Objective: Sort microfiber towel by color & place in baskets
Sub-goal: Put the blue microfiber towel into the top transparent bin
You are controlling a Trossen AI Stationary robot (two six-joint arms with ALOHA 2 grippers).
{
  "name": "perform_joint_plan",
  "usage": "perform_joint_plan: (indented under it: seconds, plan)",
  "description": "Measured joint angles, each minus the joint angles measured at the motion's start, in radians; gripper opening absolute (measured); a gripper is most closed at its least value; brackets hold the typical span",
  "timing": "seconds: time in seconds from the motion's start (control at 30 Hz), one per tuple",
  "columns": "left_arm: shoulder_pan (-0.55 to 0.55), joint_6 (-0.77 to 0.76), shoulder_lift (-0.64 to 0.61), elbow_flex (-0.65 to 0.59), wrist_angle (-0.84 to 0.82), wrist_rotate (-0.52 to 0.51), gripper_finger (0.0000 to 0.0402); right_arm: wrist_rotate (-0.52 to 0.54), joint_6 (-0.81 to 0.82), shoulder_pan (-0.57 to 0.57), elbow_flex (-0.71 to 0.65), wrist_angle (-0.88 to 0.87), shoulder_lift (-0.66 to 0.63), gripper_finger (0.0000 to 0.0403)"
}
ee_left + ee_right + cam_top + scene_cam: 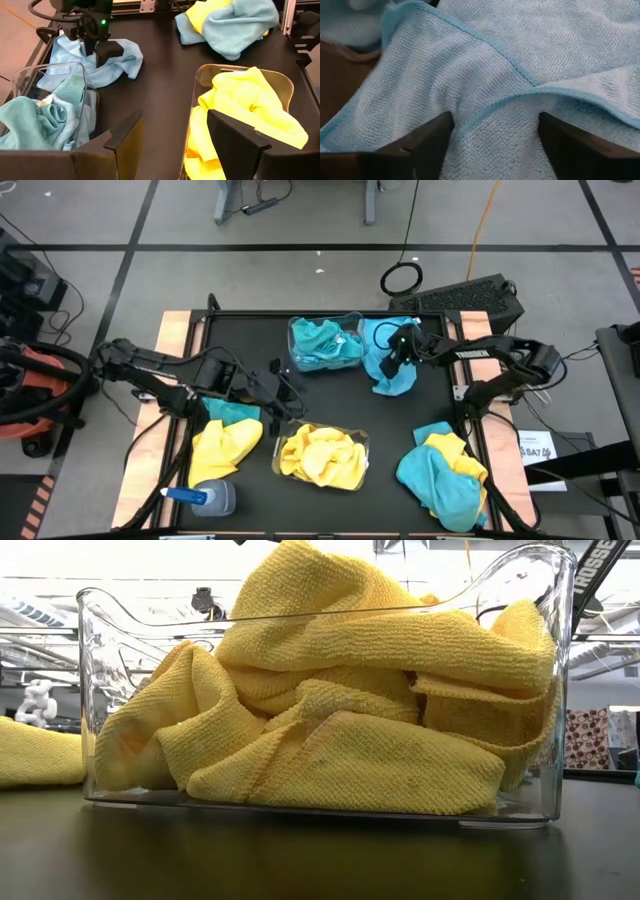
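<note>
From above, your right gripper (398,350) sits over a turquoise towel (392,370) beside the turquoise-filled basket (325,343); left gripper (283,392) waits mid-table, farther off; right wrist view: fingers spread, released, straddling a raised fold directly ahead; whether they touch cloth you cannot tell.

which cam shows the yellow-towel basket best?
Low view: the yellow-towel basket fills the frame, clear walls and stuffed cloths sharp. High view shows it whole from above; left wrist view shows it partly behind a finger; right wrist view shows none.
</note>
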Motion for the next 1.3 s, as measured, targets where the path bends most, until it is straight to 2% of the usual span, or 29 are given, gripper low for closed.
perform_joint_plan:
  seconds: [0.13,0.33,0.37,0.57,1.03,1.17,1.3]
  plan:
    - [-0.021,0.0,0.0,0.0,-0.001,-0.016,0.0224,-0.038,0.0,0.001,0.0,0.014,0.011,0.0205]
    - [-0.04,0.0,0.0,0.0,-0.001,-0.024,0.0224,-0.124,-0.001,0.002,-0.005,-0.013,-0.019,0.0038]
    - [-0.042,0.0,0.0,0.0,-0.001,-0.031,0.0224,-0.134,-0.004,0.002,-0.006,-0.017,-0.028,0.002]
    - [-0.057,-0.001,0.0,0.0,-0.001,-0.038,0.0224,-0.133,-0.008,0.004,-0.013,-0.081,-0.133,0.0009]
    - [-0.093,0.001,0.004,0.0,0.008,-0.065,0.0224,-0.069,-0.011,0.03,0.034,-0.043,-0.524,0.0001]
    - [-0.101,0.001,0.013,0.0,0.012,-0.065,0.0224,-0.021,-0.029,0.061,0.068,0.032,-0.58,0.0001]
    - [-0.107,0.002,0.021,-0.001,0.008,-0.065,0.0224,0.018,-0.082,0.091,0.122,0.097,-0.583,0.0001]
